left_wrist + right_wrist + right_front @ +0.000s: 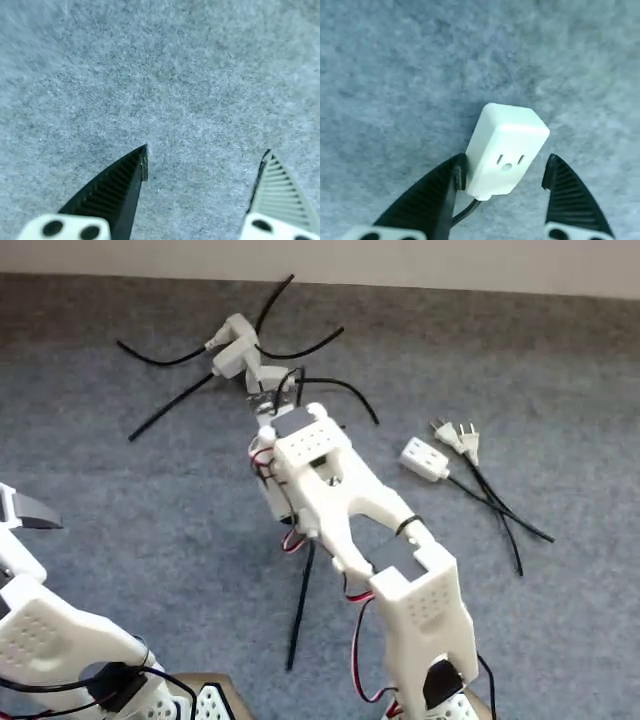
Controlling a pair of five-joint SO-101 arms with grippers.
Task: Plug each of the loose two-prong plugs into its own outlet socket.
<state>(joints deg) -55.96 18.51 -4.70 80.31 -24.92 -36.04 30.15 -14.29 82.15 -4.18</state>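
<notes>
Left arm [50, 640] was cut off by the high view's edge! A black cord [298, 615] ran hidden beneath the right arm [340, 490]; the cord [469, 211] of the outlet socket [505, 145] was tucked behind a finger [437, 197].

I find no writing, number or sign here that I can read. The white outlet socket [506, 147] right in front of me shows its slots and no legible print. Any marking on the plugs [455, 435] is too small for me to tell.
</notes>
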